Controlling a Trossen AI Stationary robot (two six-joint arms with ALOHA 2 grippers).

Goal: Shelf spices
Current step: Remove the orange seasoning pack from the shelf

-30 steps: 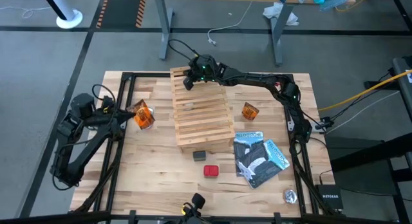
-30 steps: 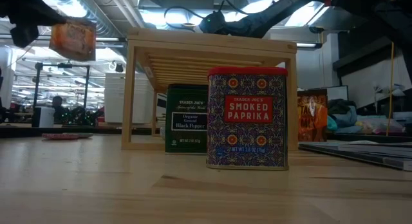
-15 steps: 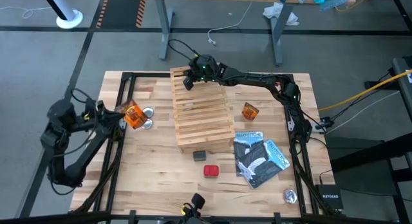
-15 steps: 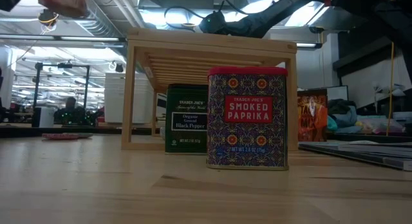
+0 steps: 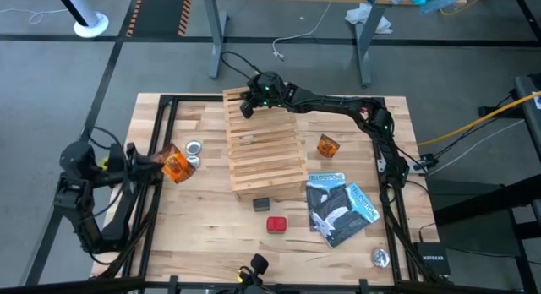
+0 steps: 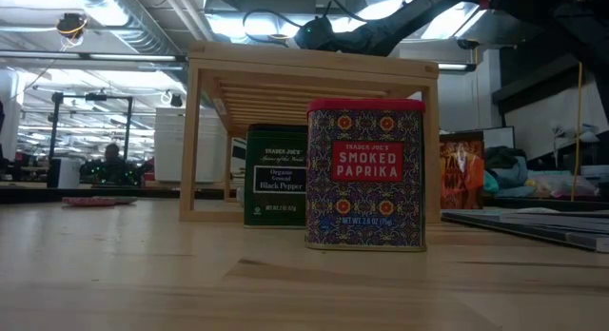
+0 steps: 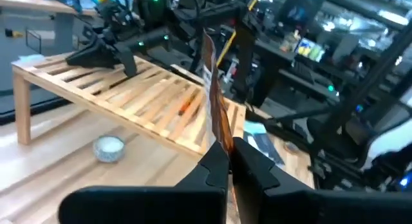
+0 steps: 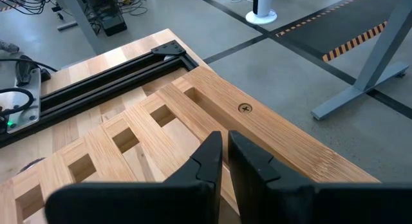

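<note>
My left gripper [image 5: 162,161] is over the table's left part, shut on an orange-brown crinkly spice packet [image 5: 176,164] and left of the shelf. The wooden slatted shelf [image 5: 265,144] stands on its legs mid-table [image 6: 314,60]. My right gripper [image 5: 251,105] is shut above the shelf's far left corner [image 8: 257,114]; I cannot tell if it touches the wood. A second orange packet [image 5: 328,146] lies right of the shelf. The dark grey box [image 5: 262,204] and the red box [image 5: 277,224] stand near the shelf's near end. My left gripper pinches the orange packet by one edge [image 7: 222,139] between its two fingers, coming from the table's left. In the left wrist view the packet [image 7: 214,89] shows edge-on and sticks out beyond the fingertips. It is lifted clear of the table.
A round silver tin [image 5: 194,148] sits on the table between the held packet and the shelf [image 7: 108,147]. Blue-and-black booklets [image 5: 340,207] lie at the right, with another silver tin [image 5: 380,258] near the right near corner. Bare tabletop lies left of the boxes.
My left gripper has carried the orange packet up, out of the top of the low view, and drawn it back a little toward the table's left and near edges. It has stayed shut on the packet. The silver tin now shows uncovered beside it.
</note>
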